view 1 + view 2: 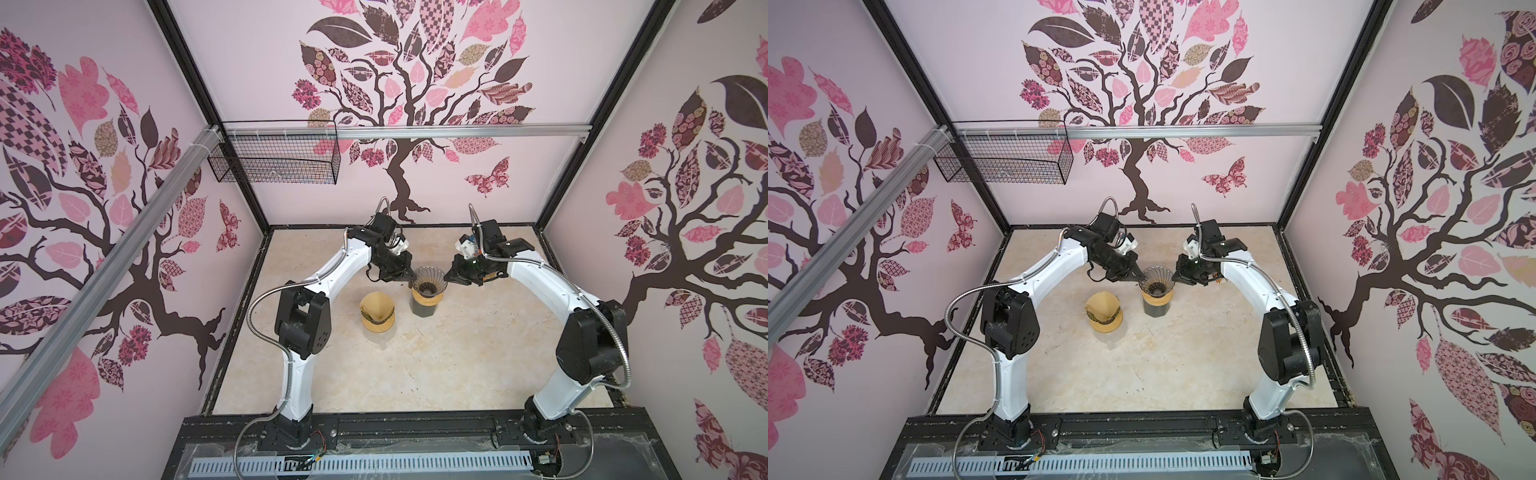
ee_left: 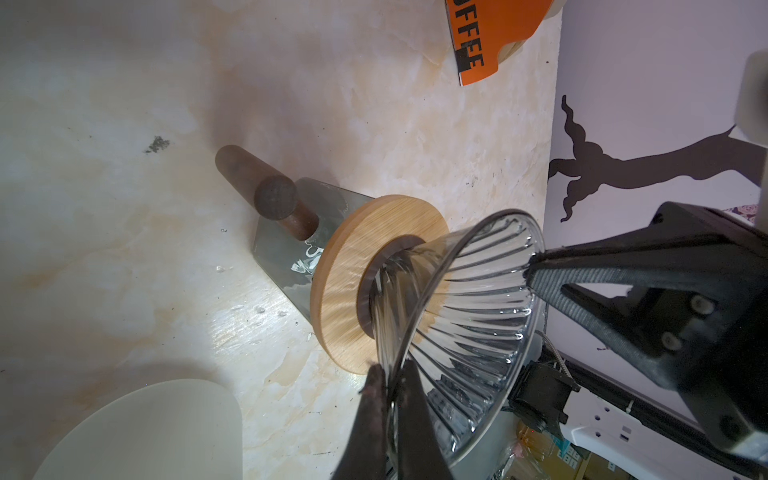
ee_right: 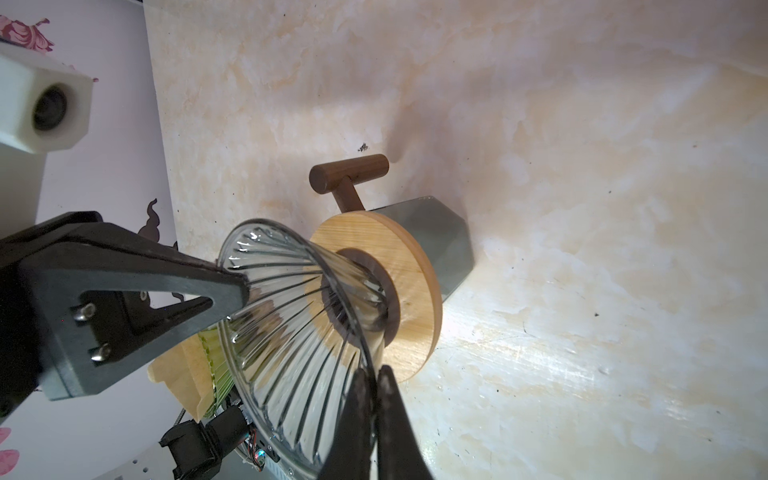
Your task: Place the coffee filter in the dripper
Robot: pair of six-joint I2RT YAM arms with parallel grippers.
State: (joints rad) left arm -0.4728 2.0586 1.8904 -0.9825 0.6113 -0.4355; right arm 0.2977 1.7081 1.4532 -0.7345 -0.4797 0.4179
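Note:
The dripper (image 1: 429, 281) (image 1: 1157, 282) is a ribbed clear glass cone in a wooden ring, seated on a dark glass cup (image 1: 424, 309) near the table's middle. My left gripper (image 1: 411, 277) (image 2: 392, 374) is shut on the dripper's (image 2: 457, 311) left rim, one finger inside the glass and one outside. My right gripper (image 1: 448, 276) (image 3: 374, 374) pinches the opposite rim of the dripper (image 3: 291, 324) the same way. The brown paper coffee filter (image 1: 376, 307) (image 1: 1104, 309) sits cone-up on a round wooden stand, left of the dripper and nearer the front. Nothing holds it.
The cup has a dark wooden T-handle (image 2: 266, 191) (image 3: 349, 174) pointing toward the back wall. An orange pack lettered "COFFEE" (image 2: 486, 37) lies by the back wall behind my right gripper. A black wire basket (image 1: 274, 153) hangs high at the back left.

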